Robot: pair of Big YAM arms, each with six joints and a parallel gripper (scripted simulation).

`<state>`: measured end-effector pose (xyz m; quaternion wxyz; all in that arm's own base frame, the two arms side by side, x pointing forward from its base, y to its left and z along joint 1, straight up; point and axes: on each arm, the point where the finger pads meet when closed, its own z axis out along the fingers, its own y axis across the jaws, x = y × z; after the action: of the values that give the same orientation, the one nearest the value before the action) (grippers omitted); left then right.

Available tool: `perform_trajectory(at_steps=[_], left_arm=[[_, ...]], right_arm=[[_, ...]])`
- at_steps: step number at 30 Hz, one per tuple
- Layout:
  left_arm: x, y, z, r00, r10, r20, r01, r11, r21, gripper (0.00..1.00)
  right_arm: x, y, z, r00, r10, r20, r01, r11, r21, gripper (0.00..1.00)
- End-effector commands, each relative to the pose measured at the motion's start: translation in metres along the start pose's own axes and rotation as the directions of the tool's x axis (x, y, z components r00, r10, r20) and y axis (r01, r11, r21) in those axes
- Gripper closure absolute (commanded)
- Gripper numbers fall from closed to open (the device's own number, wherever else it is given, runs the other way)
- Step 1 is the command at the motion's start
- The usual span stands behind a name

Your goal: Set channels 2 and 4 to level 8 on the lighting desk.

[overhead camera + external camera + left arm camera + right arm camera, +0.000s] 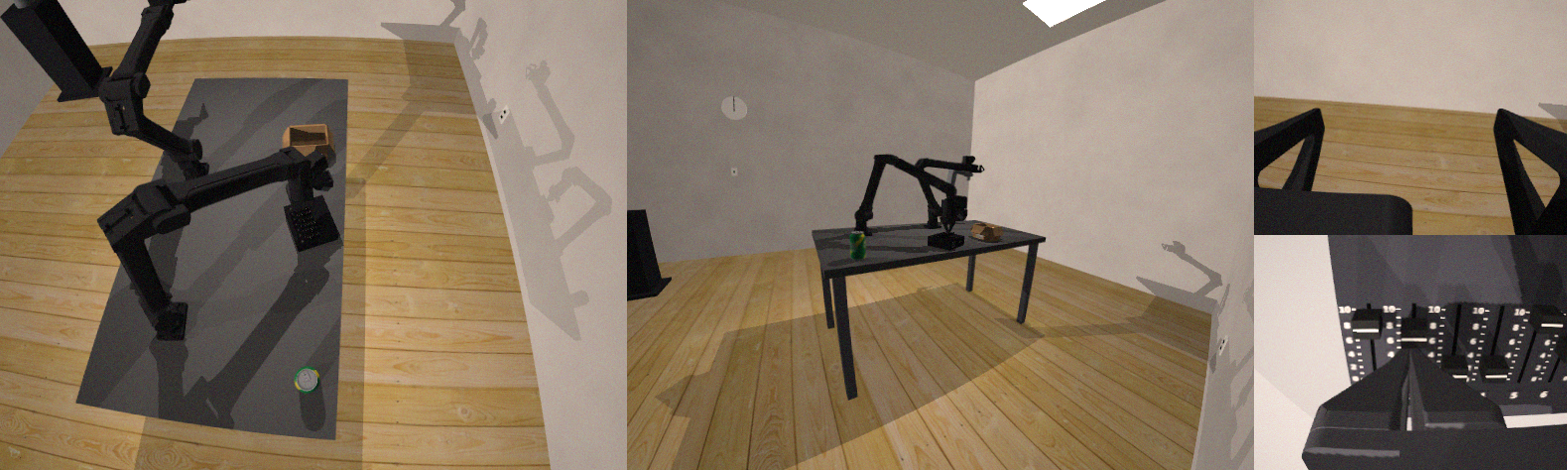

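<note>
Just beyond the right fingers (303,202) (948,231), clenched on nothing, lies channel 2's fader (1413,333) on the lighting desk (326,227) (945,241) (1423,312), reading near 6: probably needs nudging up-slot toward 8, contact impossible to tell. Off to the side along the row, near zero, sits channel 4's fader (1495,368), likely next; well apart, farther off, hang the left fingers (182,1) (981,168), released.

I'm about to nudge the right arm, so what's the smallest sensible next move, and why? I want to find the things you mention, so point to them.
Probably push the second fader (1413,334) slightly up its slot with the shut right gripper (1410,353) (948,231): its white line sits near 6, short of 8, and the fingertips are just below it.
</note>
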<state>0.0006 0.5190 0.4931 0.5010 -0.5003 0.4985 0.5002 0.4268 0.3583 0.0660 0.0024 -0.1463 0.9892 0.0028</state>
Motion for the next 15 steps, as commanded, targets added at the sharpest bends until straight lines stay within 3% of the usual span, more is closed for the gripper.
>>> perform_trajectory(at_steps=[1, 15], left_arm=[[-0.0203, 0.0013, 0.0002, 1.0, 0.012, 0.028, -0.012, 1.0, 0.0, 0.0], [-0.0203, 0.0013, 0.0002, 1.0, 0.012, 0.028, -0.012, 1.0, 0.0, 0.0]], right_arm=[[-0.0261, 0.0004, -0.0062, 0.999, 0.005, 0.033, -0.005, 1.0, -0.009, 1.0], [-0.0262, 0.0008, -0.0063, 0.999, 0.007, 0.036, -0.007, 1.0, -0.01, 1.0]])
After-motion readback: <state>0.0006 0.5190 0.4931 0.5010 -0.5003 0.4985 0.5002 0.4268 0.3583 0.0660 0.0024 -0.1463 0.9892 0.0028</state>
